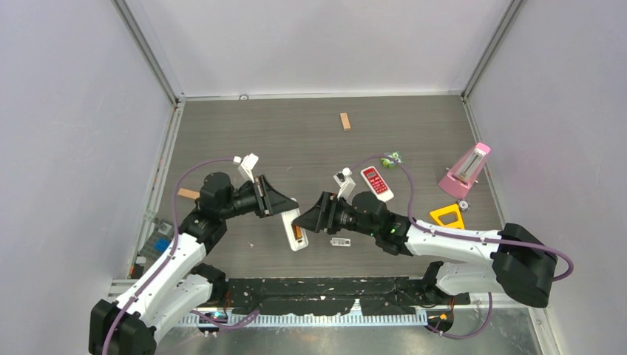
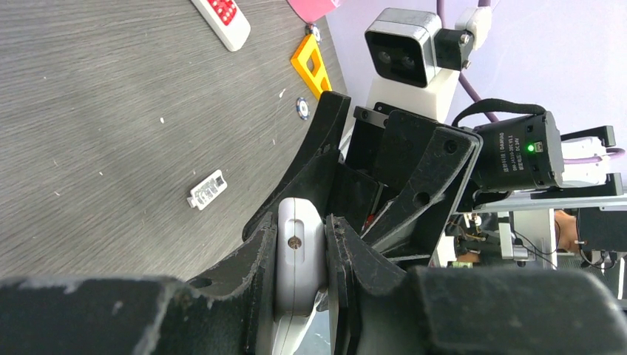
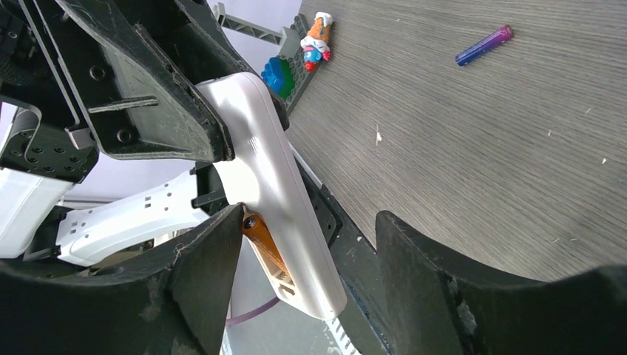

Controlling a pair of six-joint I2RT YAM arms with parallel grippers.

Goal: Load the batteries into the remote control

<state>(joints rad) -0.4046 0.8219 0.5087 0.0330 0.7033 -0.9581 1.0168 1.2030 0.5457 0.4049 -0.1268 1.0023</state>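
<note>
Your left gripper [image 1: 285, 203] is clenched on the long slim white plastic remote control [image 1: 296, 234] over the grey wood-grain table [image 1: 296, 133], your right gripper [image 3: 307, 222] spread wide astride its free end — one fingertip [image 3: 211, 259] beside the orange cylindrical battery [image 3: 262, 240] in its bay, contact unclear — the dark purple battery [image 3: 484, 45] lying apart.

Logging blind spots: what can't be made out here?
Right wrist view: a jaw of the right gripper is right beside the upper end of the orange battery; seating unclear.
Left wrist view: jaws of the left gripper hide all but one edge of the remote control.
Top view: print on the white tag too small.
</note>
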